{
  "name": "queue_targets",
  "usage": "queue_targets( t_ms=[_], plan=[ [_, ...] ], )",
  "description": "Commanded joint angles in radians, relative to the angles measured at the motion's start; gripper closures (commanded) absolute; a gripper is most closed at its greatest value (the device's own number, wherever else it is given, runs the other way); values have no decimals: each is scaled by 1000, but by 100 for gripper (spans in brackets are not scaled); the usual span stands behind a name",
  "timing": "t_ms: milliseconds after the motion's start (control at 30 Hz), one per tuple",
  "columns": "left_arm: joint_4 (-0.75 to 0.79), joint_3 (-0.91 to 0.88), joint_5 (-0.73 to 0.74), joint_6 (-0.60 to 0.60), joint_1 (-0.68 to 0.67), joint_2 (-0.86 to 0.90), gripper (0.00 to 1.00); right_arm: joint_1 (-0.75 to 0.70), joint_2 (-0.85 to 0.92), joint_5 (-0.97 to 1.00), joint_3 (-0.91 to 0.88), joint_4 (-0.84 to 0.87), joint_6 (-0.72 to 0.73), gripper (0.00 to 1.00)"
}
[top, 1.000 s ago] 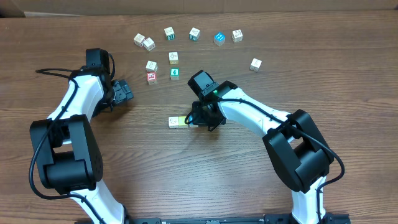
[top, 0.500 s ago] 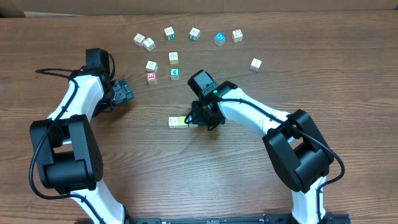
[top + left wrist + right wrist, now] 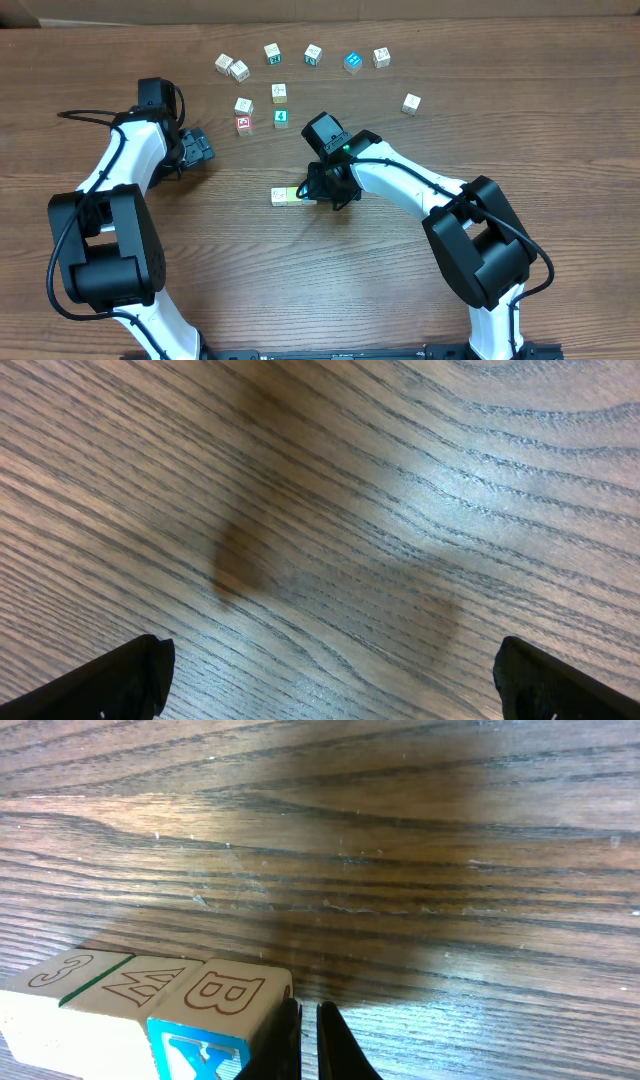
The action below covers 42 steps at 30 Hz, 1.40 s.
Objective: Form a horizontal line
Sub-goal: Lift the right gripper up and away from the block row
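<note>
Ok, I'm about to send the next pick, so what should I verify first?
1. Row of three wooden letter blocks straight, blocks touching: ok.
2. Right gripper clear of the row: not ok, its shut fingers sit right beside the B end.
3. Left gripper open and empty: ok.
4. Scattered wooden cubes available for picking: ok, several lie beyond the row.

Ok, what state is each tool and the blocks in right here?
Left tool: open, empty, above the table.
Right tool: shut, holding nothing, tips beside the B block.
Three-block row: side by side, touching, flat on the table.
Loose blocks: scattered apart, not lined up.
</note>
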Motion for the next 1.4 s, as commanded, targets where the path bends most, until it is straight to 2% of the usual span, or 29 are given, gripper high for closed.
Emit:
queue_targets(
  t_ms=[0, 667, 767, 1167, 1367],
  plan=[
    [1, -2, -13, 26, -3, 3, 1, 6, -25, -6, -11, 3, 4, 96],
    [1, -2, -13, 26, -3, 3, 0, 6, -25, -5, -11, 8, -4, 95],
    [1, -1, -13, 26, -3, 3, 0, 6, -25, -5, -11, 7, -5, 91],
    [1, -2, -13, 26, -3, 3, 1, 6, -25, -2, -11, 6, -4, 91],
    [1, -1, -13, 26, -3, 3, 0, 0, -25, 135, -11, -57, 48, 96]
  ],
)
